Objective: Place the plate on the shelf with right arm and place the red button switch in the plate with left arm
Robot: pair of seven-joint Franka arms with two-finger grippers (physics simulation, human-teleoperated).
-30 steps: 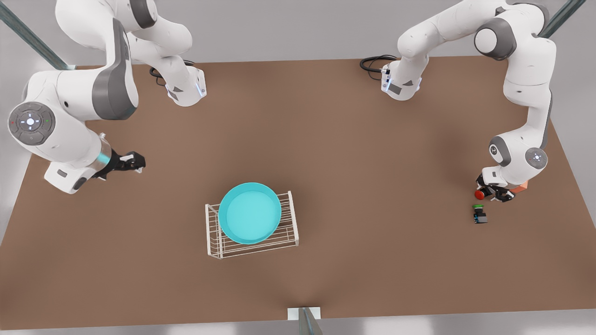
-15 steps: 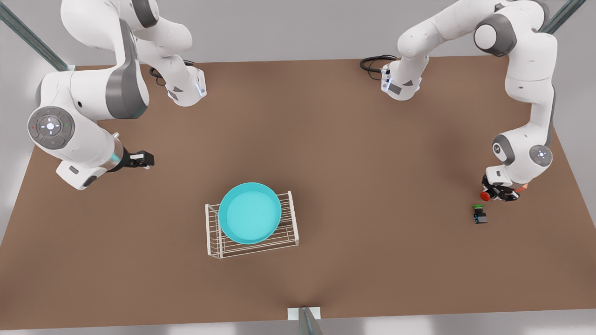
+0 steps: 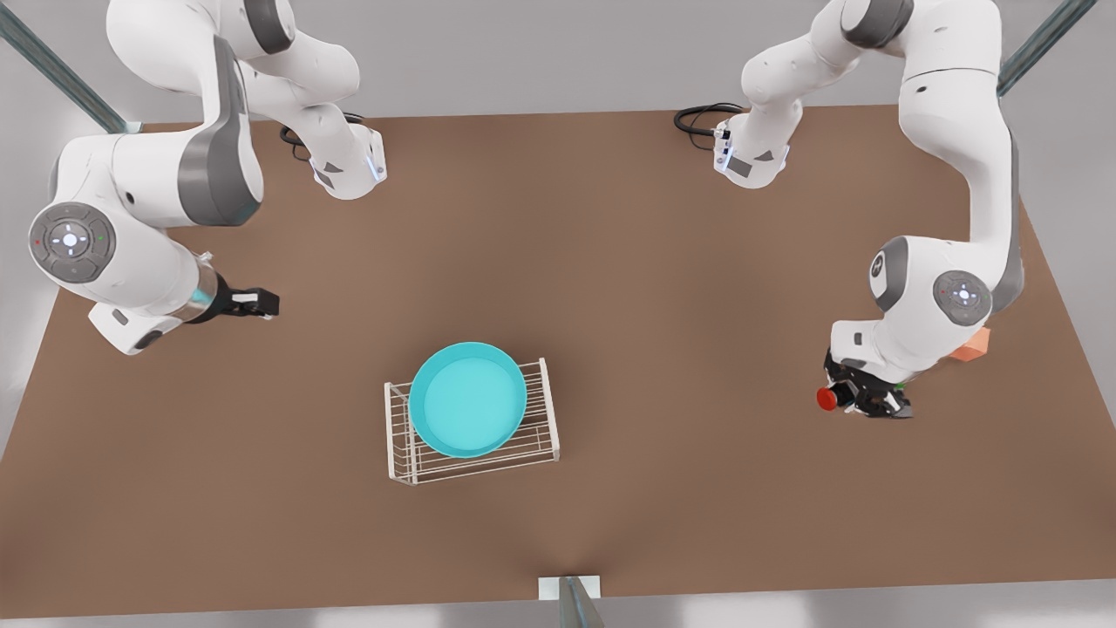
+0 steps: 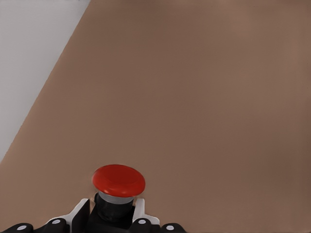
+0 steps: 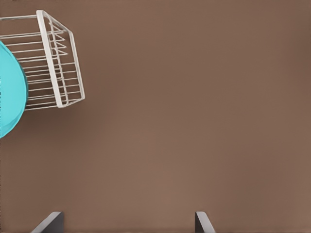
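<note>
The turquoise plate (image 3: 468, 399) lies on the white wire shelf (image 3: 547, 410) at the middle of the brown table. My left gripper (image 3: 853, 400), on the front view's right, is shut on the red button switch (image 3: 826, 399). The left wrist view shows the red cap (image 4: 118, 180) with its black body pinched in the left gripper (image 4: 112, 222), above bare table. My right gripper (image 3: 261, 303) waits open at the front view's left, away from the shelf. In the right wrist view the right gripper (image 5: 127, 224) has its fingertips (image 5: 50, 222) wide apart, with the shelf (image 5: 59, 63) and the plate's edge (image 5: 9, 92) farther off.
An orange cube (image 3: 971, 347) sits on the table just behind the left arm's wrist. Both arm bases (image 3: 349, 170) stand at the table's far edge, and a small post (image 3: 571, 593) stands at the near edge.
My left gripper has carried the red button switch toward the front view's left, now covering the green-capped switch. The right arm has shifted only slightly.
</note>
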